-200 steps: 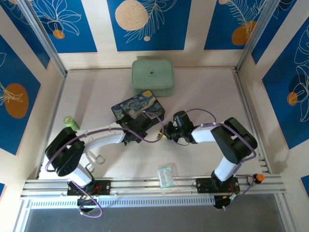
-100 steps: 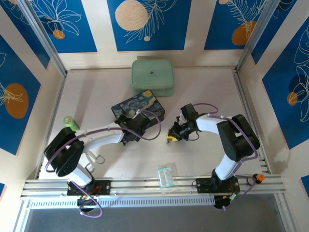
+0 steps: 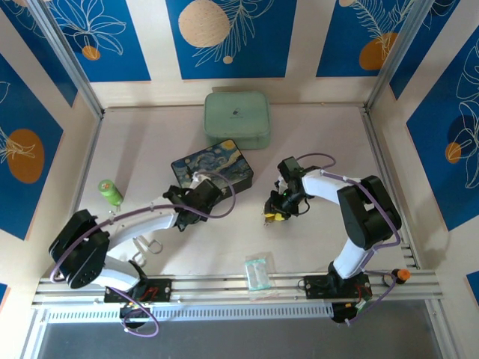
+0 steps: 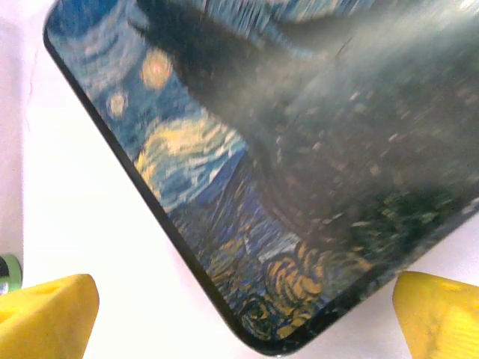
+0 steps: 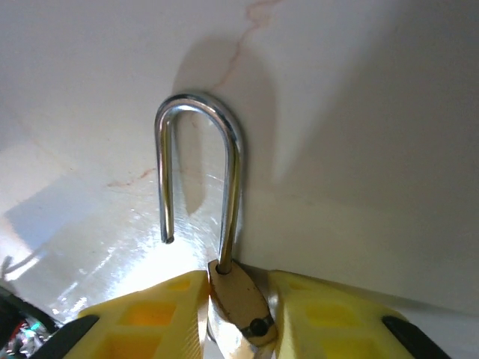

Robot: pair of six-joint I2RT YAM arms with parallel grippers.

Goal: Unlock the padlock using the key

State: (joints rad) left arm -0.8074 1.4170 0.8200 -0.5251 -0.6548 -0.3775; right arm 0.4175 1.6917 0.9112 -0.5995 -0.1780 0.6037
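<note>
The padlock [image 5: 238, 303] has a brass body pinched edge-on between my right gripper's [image 5: 238, 318] yellow fingers [image 5: 150, 321]. Its silver shackle [image 5: 233, 187] stands out of the body with one end hanging free, close over the pale table. From above, the right gripper [image 3: 271, 215] sits right of the table's centre. My left gripper [image 4: 239, 321] is open wide, its yellow pads [image 4: 45, 318] straddling nothing, with a corner of the starry-night box [image 4: 299, 187] just beyond them. A thin silvery wire-like thing [image 3: 150, 245] lies by the left arm; I cannot tell whether it is the key.
A mint-green case [image 3: 236, 118] lies at the back, the starry-night box [image 3: 213, 164] in front of it. A small green cylinder [image 3: 111, 192] stands at the left. A clear packet [image 3: 258, 271] rests near the front rail. Metal frame posts bound the table.
The two grippers, close together a second ago, have parted. The left arm pulled back toward the near left. The right gripper carried the padlock to the right.
</note>
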